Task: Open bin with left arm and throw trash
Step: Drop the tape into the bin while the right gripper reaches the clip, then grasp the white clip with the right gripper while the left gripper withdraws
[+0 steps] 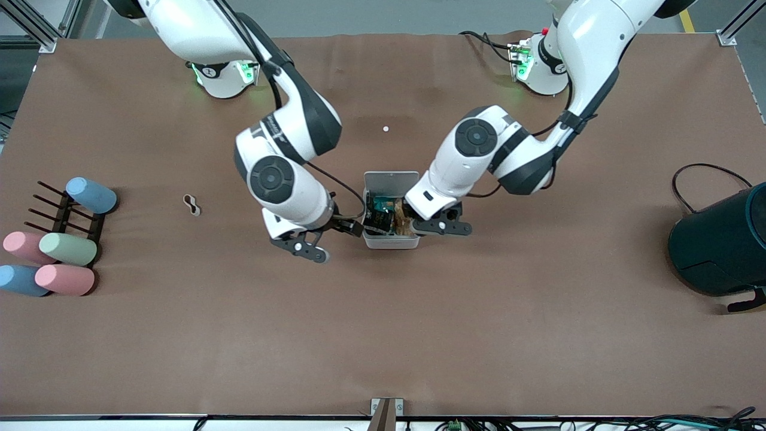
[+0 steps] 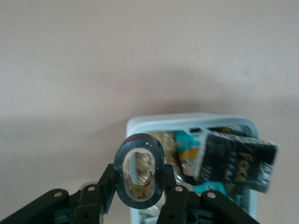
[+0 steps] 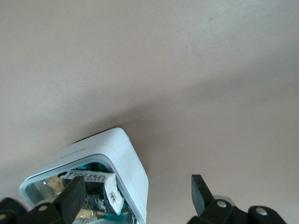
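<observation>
The white bin (image 1: pixel 390 240) stands mid-table with no lid. A crumpled black snack wrapper (image 1: pixel 380 218) sticks up out of it, seen too in both wrist views (image 2: pixel 238 161) (image 3: pixel 88 179). My left gripper (image 1: pixel 402 220) (image 2: pixel 140 189) hangs over the bin's rim (image 2: pixel 187 119), shut on the dark tape-roll ring (image 2: pixel 140 141). My right gripper (image 1: pixel 358 227) (image 3: pixel 135 193) is open at the bin's corner (image 3: pixel 126 158), holding nothing. The white figure-eight loop (image 1: pixel 191 205) lies on the table toward the right arm's end.
Several pastel cylinders (image 1: pixel 66 248) lie on and around a black rack (image 1: pixel 72 215) at the right arm's end. A big dark teal container (image 1: pixel 718 245) with a cable stands at the left arm's end. A tiny white dot (image 1: pixel 386 129) lies farther from the front camera than the bin.
</observation>
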